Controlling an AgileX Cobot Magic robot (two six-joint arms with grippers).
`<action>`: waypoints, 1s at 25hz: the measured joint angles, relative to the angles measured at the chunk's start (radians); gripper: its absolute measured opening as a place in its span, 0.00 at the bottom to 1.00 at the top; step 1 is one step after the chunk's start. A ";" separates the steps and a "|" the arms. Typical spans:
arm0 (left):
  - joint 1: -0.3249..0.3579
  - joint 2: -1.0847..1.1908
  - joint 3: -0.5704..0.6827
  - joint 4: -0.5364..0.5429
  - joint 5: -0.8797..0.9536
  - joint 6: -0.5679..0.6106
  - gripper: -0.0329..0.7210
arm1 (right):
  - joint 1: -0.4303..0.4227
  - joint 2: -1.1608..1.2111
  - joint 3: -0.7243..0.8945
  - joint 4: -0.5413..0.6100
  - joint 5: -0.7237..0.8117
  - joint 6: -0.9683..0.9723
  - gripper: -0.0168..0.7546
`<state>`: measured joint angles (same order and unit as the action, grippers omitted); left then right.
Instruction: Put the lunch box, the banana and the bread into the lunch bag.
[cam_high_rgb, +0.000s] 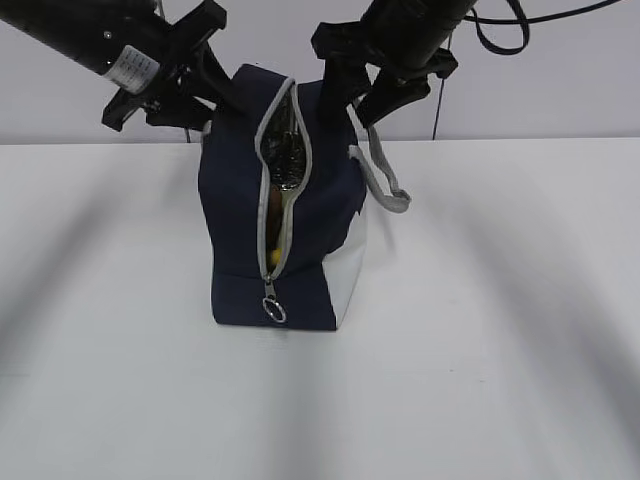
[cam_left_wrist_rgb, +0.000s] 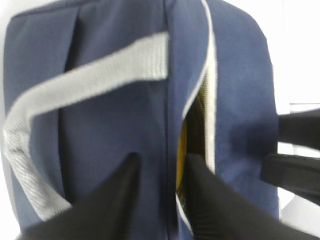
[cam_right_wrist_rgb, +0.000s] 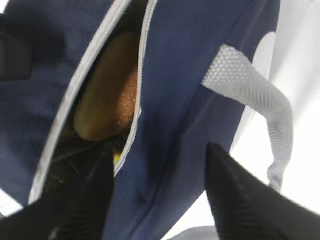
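1. White tabletop (cam_high_rgb: 500, 380), pale wall behind; nothing else on the surface in the exterior view.
2. Nearest: metal ring pull (cam_high_rgb: 274, 311), parked at the bottom of the open grey zipper (cam_high_rgb: 283, 215). Small and likely slippery; hard to pinch.
3. Lunch bag (cam_high_rgb: 235, 200): upright mid-table, navy fabric, white lower panel. Judged soft and collapsible. Best grasped by folding fabric beside the opening, or by a grey strap handle (cam_right_wrist_rgb: 250, 85).
4. Contents through the slit: bread (cam_right_wrist_rgb: 107, 95), golden-brown, judged light and crushable; yellow glimpse low down, probably the banana (cam_high_rgb: 270, 258). Lunch box: not identifiable.
5. Left gripper (cam_left_wrist_rgb: 160, 185): fingers apart, one outside the fabric, one at the opening's edge, astride the near lip. Contact with cloth not confirmable; view blurred.
6. Right gripper (cam_right_wrist_rgb: 160, 195): fingers apart, both outside the opening, about the navy fabric on the bag's right side.
7. Farthest: arm bodies cut off by the top frame edge; bag's rear face hidden.
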<state>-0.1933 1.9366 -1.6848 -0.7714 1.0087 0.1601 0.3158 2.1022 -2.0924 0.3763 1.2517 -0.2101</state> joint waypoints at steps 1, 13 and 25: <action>0.006 0.000 0.000 0.000 0.015 0.000 0.48 | 0.000 -0.013 0.000 -0.002 0.000 -0.004 0.60; 0.082 -0.130 -0.066 0.175 0.217 -0.016 0.63 | 0.192 -0.238 0.112 -0.244 0.000 -0.033 0.66; 0.082 -0.389 0.088 0.283 0.233 -0.026 0.63 | 0.392 -0.399 0.339 -0.340 -0.018 -0.027 0.60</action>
<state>-0.1109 1.5479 -1.5972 -0.4881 1.2419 0.1338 0.7078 1.7034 -1.7538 0.0361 1.2338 -0.2372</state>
